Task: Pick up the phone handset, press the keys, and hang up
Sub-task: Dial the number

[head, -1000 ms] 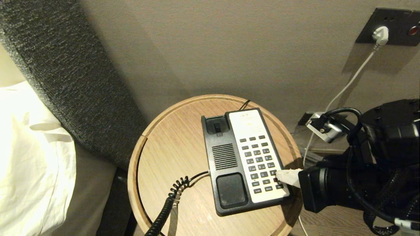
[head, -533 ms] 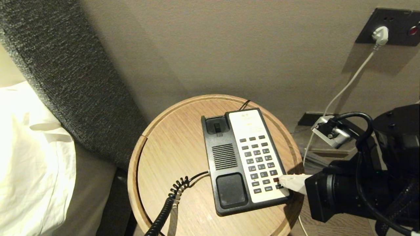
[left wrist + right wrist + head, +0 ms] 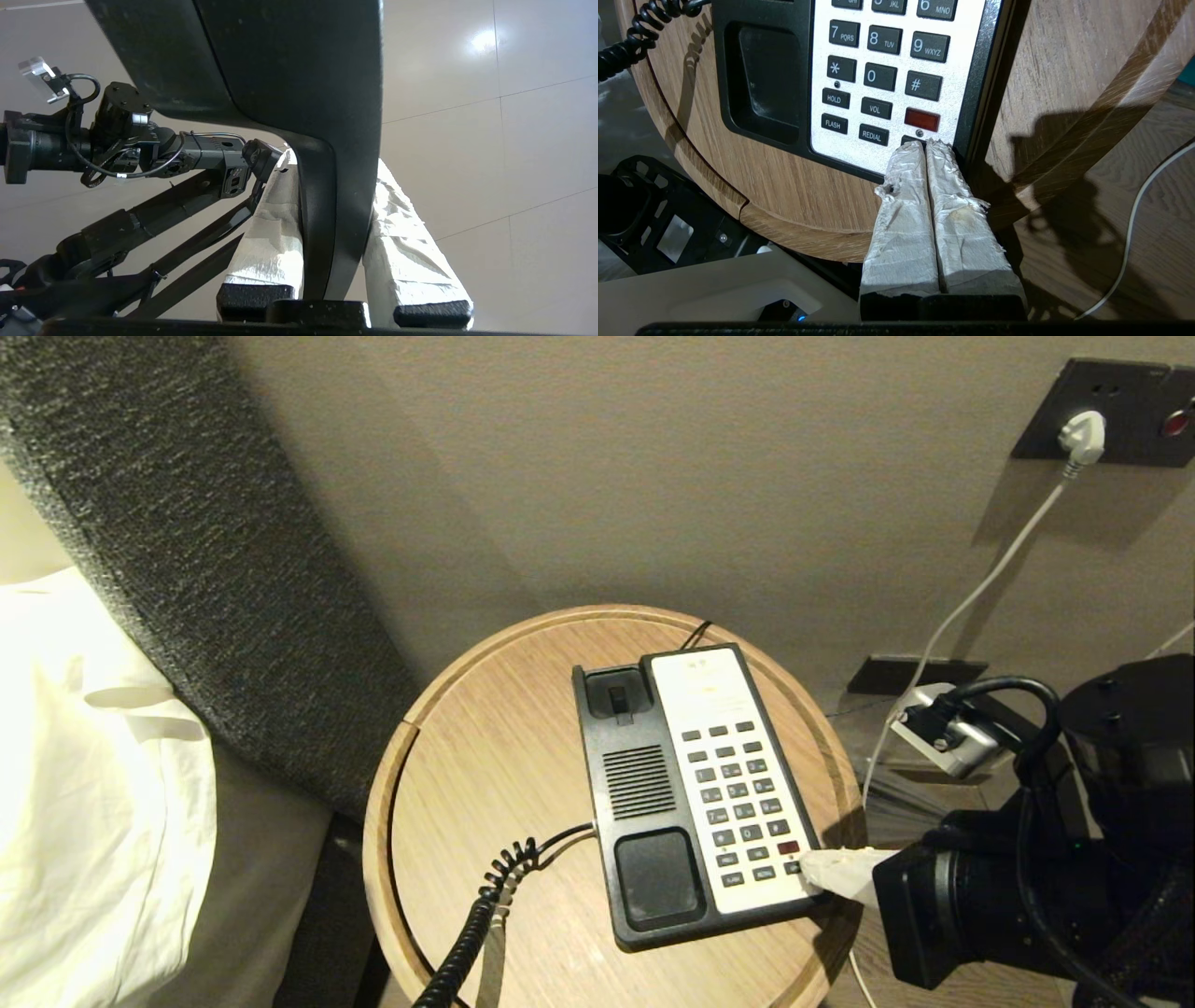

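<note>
Now my right claw (image 3: 926,145), fingers pressed together and holding nothing, has slid down the keys (image 3: 742,803) from the # row to the bottom-right key below the red button (image 3: 922,119), so key-pressing looks underway. Left claw (image 3: 327,196) grips the handset (image 3: 299,93) off the tabletop (image 3: 485,756). Readable: HOLD, VOL, FLASH, REDIAL.

Round wooden side table (image 3: 485,775) with a raised rim, split seam on its left edge. Flat black phone base (image 3: 644,859) sits on it, right of centre, speaker grille up top. Grey textured headboard (image 3: 168,551) behind left, white bedding (image 3: 84,803) beside it. Beige wall (image 3: 653,476) carries a dark socket plate (image 3: 1134,401) with a white plug (image 3: 1083,434); its white cable (image 3: 990,579) drops toward the floor.
</note>
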